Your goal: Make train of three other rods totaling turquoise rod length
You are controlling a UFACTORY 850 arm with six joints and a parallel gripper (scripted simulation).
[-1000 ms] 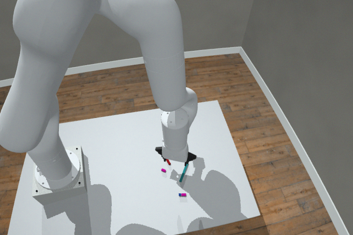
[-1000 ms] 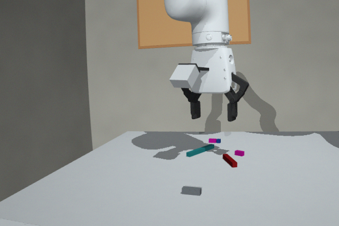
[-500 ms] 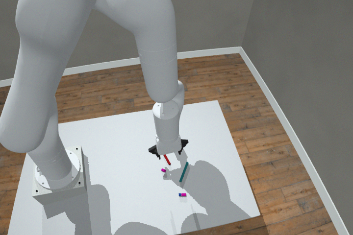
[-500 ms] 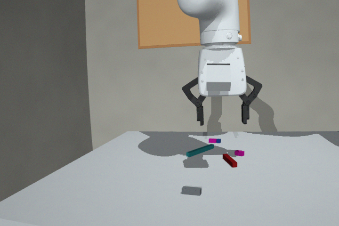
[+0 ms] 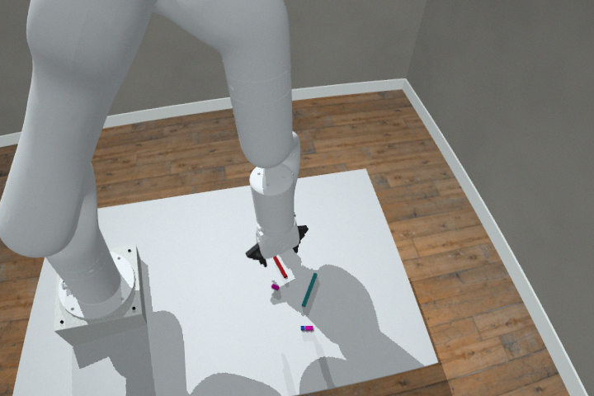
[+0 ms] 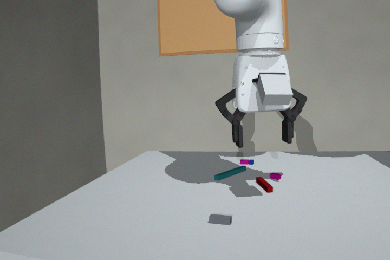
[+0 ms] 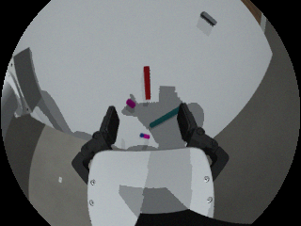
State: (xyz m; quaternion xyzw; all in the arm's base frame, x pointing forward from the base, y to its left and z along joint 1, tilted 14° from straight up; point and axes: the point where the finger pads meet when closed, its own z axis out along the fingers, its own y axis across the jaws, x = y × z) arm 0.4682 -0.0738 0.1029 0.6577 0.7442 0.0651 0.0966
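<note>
The turquoise rod [image 5: 309, 289] lies flat on the white table; it also shows in the exterior view [image 6: 230, 173] and the wrist view [image 7: 165, 117]. A blue rod [image 5: 302, 327] and a magenta rod [image 5: 308, 328] lie end to end nearer the table's far edge, seen together in the exterior view [image 6: 246, 161]. A red rod [image 5: 280, 266] [image 6: 264, 184] [image 7: 147, 82] lies by itself. A second magenta rod [image 5: 275, 286] [image 6: 275, 175] lies alone near it. My gripper [image 6: 262, 136] is open and empty, high above the red rod.
A grey rod [image 6: 220, 219] lies apart from the others, also in the wrist view [image 7: 209, 21]. The arm's base [image 5: 101, 294] stands at the table's left. Wooden floor surrounds the table.
</note>
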